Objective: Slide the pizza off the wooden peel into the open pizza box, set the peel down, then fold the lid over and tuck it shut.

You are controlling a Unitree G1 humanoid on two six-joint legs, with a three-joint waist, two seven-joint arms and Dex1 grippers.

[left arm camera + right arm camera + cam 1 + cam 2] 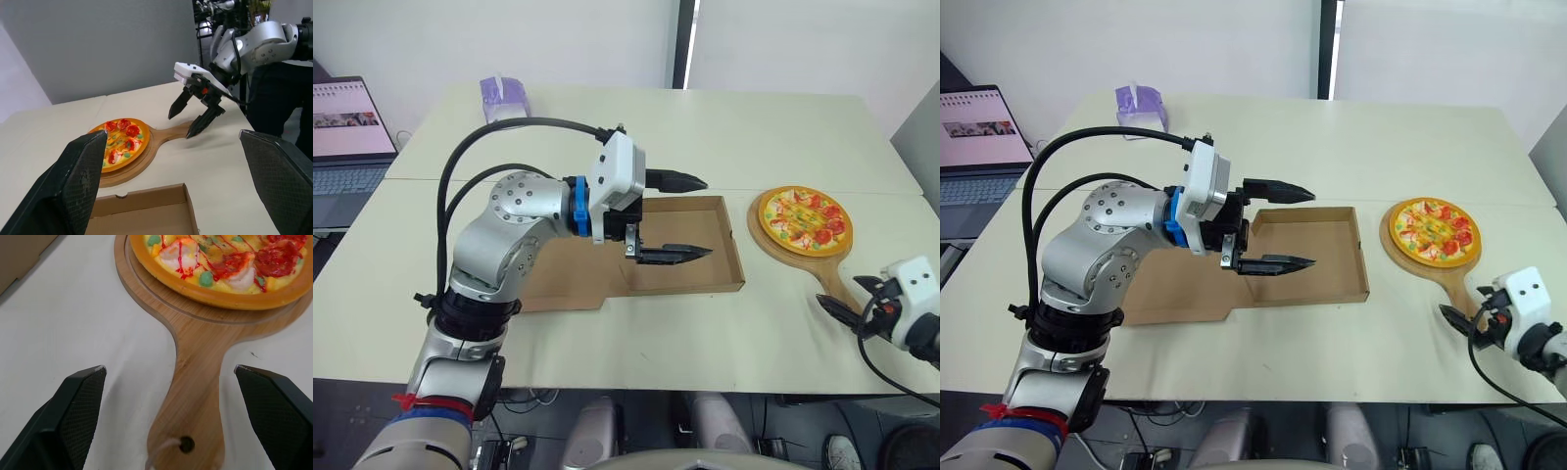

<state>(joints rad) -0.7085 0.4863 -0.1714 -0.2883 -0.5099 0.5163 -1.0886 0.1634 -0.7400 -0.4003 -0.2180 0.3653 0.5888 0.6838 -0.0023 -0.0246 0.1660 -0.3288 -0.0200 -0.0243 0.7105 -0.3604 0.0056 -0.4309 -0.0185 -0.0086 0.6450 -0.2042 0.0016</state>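
A toy pizza (803, 220) lies on a round wooden peel (822, 274) at the right of the table, its handle pointing toward the front edge. The brown pizza box (736, 257) stands open in the middle, with its lid (563, 279) lying flat to the left. My left gripper (695, 217) hovers open over the box tray, fingers pointing at the pizza. At the tip of the peel handle (195, 396) my right gripper (849, 299) is open, one finger (73, 416) on each side of the handle and not touching it.
A laptop (347, 137) sits on a side desk at the far left. A purple tissue pack (504, 98) rests at the table's back left. The table's front edge runs well clear of the peel handle.
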